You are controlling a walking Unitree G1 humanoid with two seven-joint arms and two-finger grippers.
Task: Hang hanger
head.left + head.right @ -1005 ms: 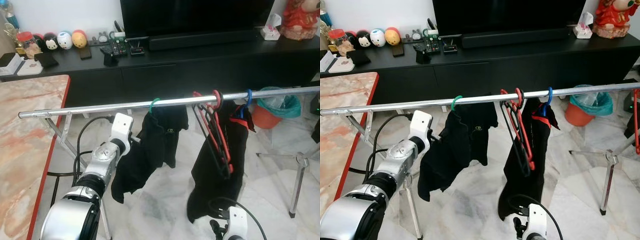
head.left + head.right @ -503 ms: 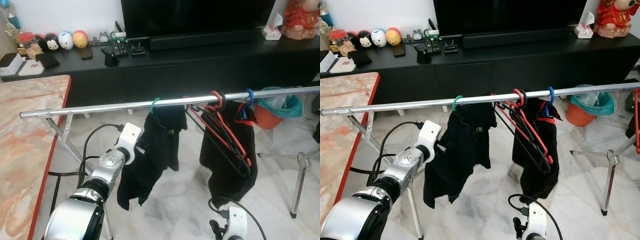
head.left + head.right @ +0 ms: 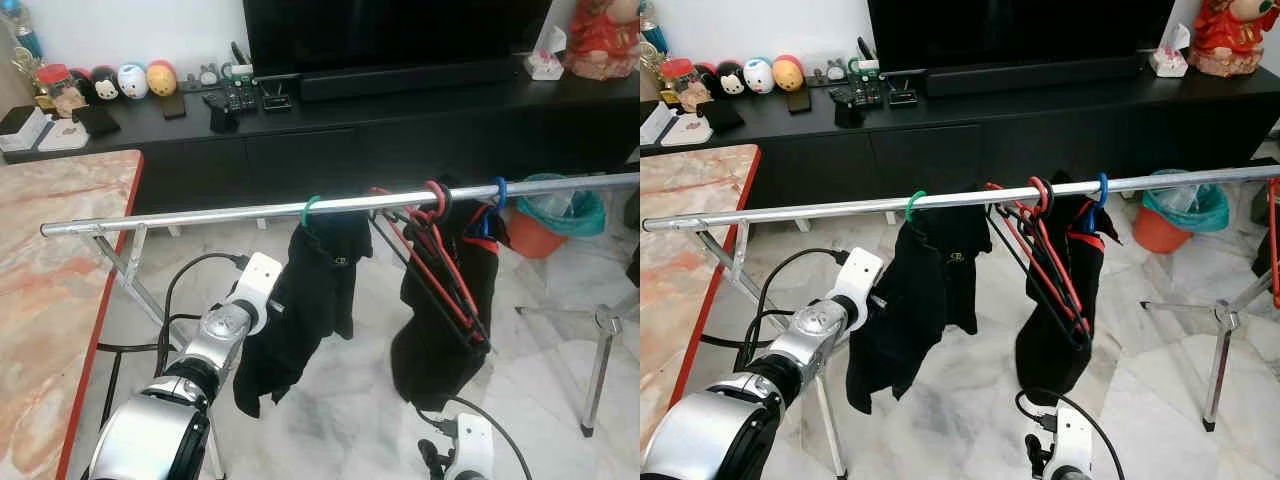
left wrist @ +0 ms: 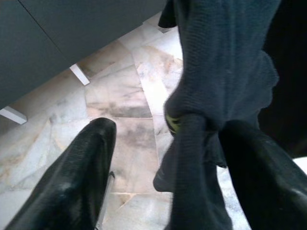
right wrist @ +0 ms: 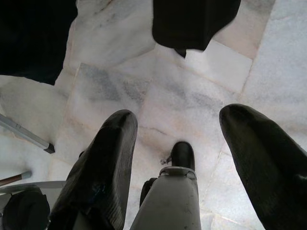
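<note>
A silver rail (image 3: 200,215) runs across in front of me. On it hang a green hanger (image 3: 310,207) carrying a black shirt (image 3: 305,300), a bunch of empty red and black hangers (image 3: 440,270), and a blue hanger (image 3: 498,190) under a black garment with a red collar. My left gripper (image 4: 168,127) is open low beside the black shirt, a fold of its dark cloth lying between the spread fingers (image 4: 72,177). Lower down, my right gripper (image 5: 178,115) is open and points at the marble floor, with nothing in it.
A marble table (image 3: 60,260) with a red edge stands at my left. A black TV console (image 3: 400,120) with remotes and toys is behind the rail. An orange bin (image 3: 540,225) and the rack's tripod leg (image 3: 600,360) stand at the right.
My left arm has dropped from near the rail and moved right, against the black shirt. The empty hangers and the garment behind them swung out to the right and are swinging back.
</note>
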